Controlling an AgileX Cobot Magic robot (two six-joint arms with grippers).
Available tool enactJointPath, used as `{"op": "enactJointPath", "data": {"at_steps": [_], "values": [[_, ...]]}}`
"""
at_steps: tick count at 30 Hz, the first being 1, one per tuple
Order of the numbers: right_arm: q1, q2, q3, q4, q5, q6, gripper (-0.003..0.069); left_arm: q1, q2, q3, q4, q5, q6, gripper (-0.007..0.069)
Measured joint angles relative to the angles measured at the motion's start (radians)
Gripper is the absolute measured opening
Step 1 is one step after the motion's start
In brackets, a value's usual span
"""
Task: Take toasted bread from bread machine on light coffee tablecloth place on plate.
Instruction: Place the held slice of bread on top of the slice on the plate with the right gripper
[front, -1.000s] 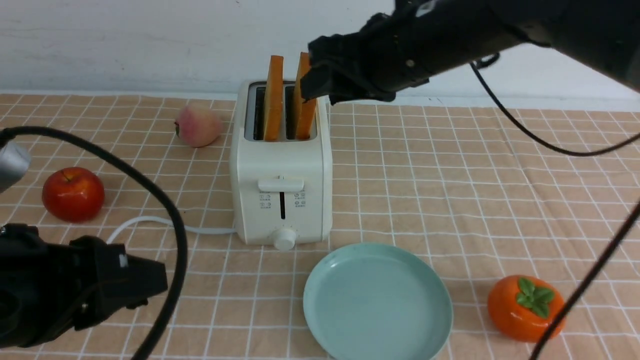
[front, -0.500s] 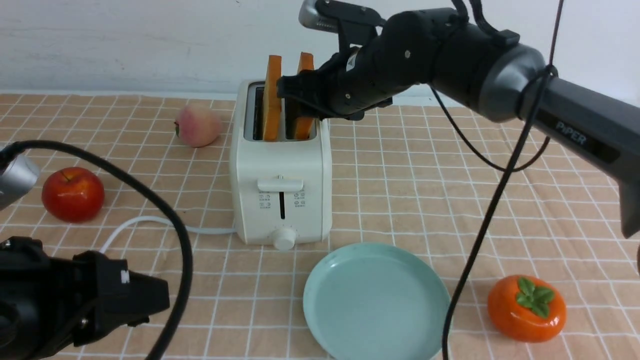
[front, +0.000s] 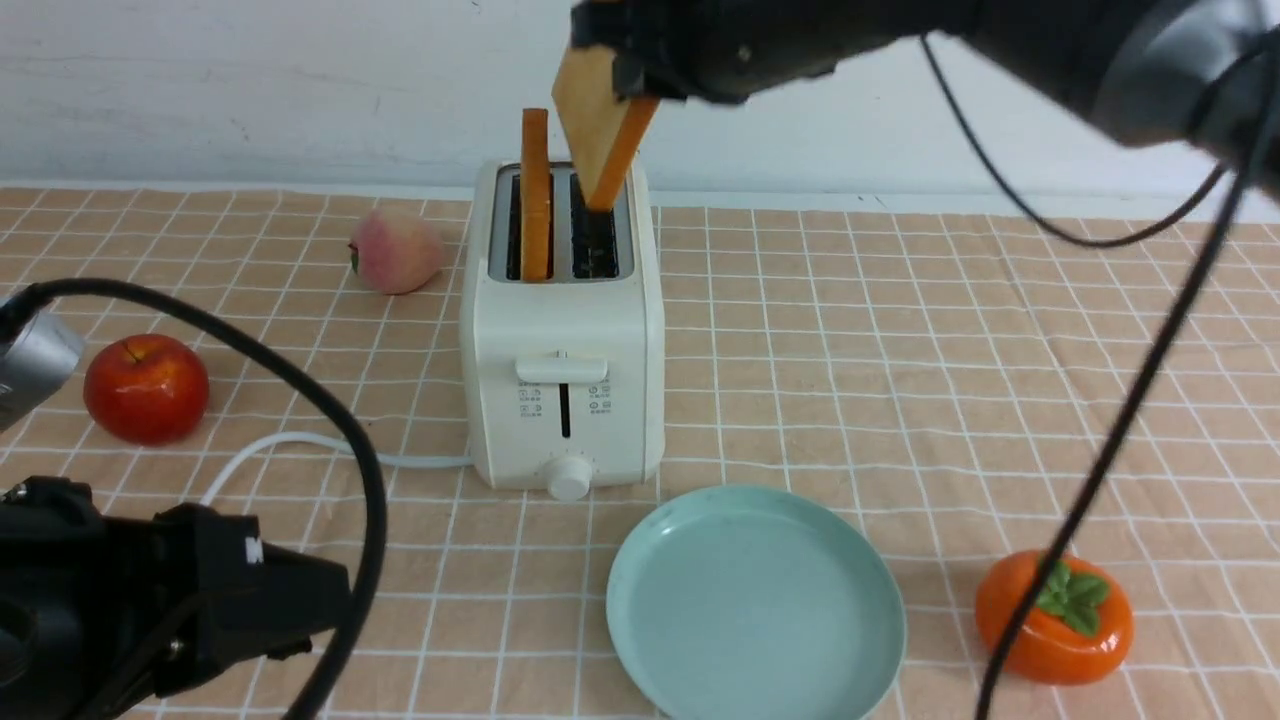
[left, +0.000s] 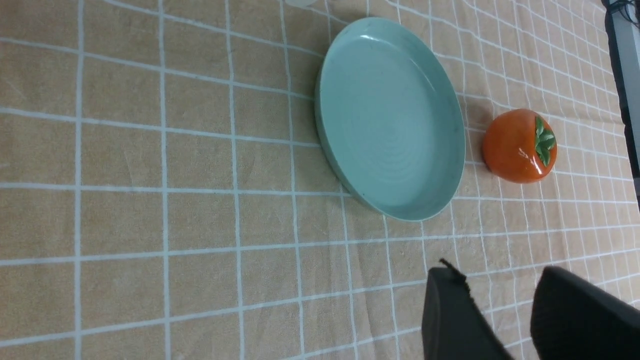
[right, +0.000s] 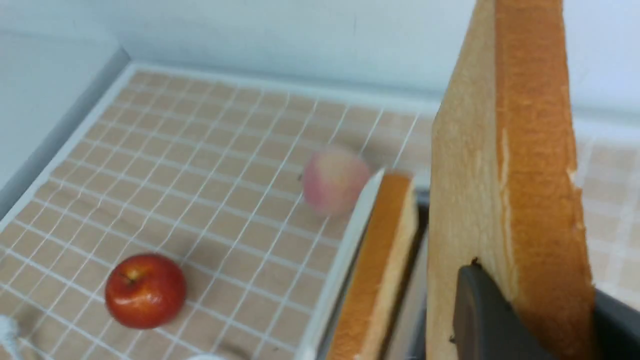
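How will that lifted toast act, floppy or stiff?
Probably stiff: the toast hangs unbent from the right gripper, pinched at one end. Likely light, since that pinch alone carries it. Its crust looks dry, so it might crumble if squeezed.

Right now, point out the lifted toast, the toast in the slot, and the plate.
lifted toast (front: 592, 128), front view, tan face
toast in the slot (front: 536, 190), front view, crust edge
plate (front: 755, 610), front view, bare centre

Beneath the right end effector, the held toast slice hangs tilted over the bread machine slot. The second slice stands upright just beside it. Below and nearer the robot, the plate lies bare. A black cable hangs across the view in front of the orange fruit beside it.
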Motion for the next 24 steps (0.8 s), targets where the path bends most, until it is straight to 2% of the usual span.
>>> {"op": "enactJointPath", "data": {"at_steps": [1, 2, 3, 5, 7, 8, 10, 12, 15, 18, 20, 21, 24], "values": [[0.000, -0.014, -0.002, -0.015, 0.006, 0.000, 0.0116, 0.000, 0.000, 0.000, 0.000, 0.000, 0.000, 0.0237], [0.000, -0.070, -0.017, -0.092, 0.079, -0.001, 0.0116, 0.000, 0.000, 0.000, 0.000, -0.011, 0.000, 0.0237], [0.000, -0.077, -0.017, -0.099, 0.079, -0.001, 0.0116, 0.000, 0.000, 0.000, 0.000, -0.011, 0.000, 0.0237], [0.000, -0.166, -0.027, -0.300, 0.259, 0.000, 0.0116, 0.000, 0.000, 0.000, -0.001, -0.011, 0.000, 0.0237], [0.000, -0.195, -0.029, -0.424, 0.403, 0.003, 0.0116, 0.000, 0.000, 0.000, -0.001, -0.010, 0.000, 0.0237], [-0.001, -0.197, -0.029, -0.436, 0.418, 0.005, 0.0116, 0.000, 0.000, 0.000, -0.001, -0.009, 0.000, 0.0237], [-0.031, -0.221, 0.043, -0.555, 0.534, 0.058, 0.0116, 0.000, 0.000, 0.000, -0.003, 0.000, 0.000, 0.0237], [-0.042, -0.229, 0.088, -0.543, 0.538, 0.064, 0.0116, 0.000, 0.000, 0.000, -0.003, 0.004, 0.000, 0.0237], [-0.054, -0.245, 0.285, -0.418, 0.539, 0.060, 0.0116, 0.000, 0.000, 0.000, -0.003, 0.014, 0.000, 0.0237], [-0.054, -0.242, 0.451, -0.182, 0.540, 0.015, 0.0116, 0.000, 0.000, 0.000, -0.007, 0.035, 0.000, 0.0237], [-0.054, -0.237, 0.522, 0.007, 0.527, -0.060, 0.0116, 0.000, 0.000, 0.000, -0.010, 0.049, 0.000, 0.0237], [-0.054, -0.236, 0.527, 0.043, 0.522, -0.069, 0.0116, 0.000, 0.000, 0.000, -0.010, 0.051, 0.000, 0.0237], [-0.052, -0.226, 0.583, 0.286, 0.482, -0.231, 0.0116, 0.000, 0.000, 0.000, -0.017, 0.075, 0.000, 0.0237]]}}
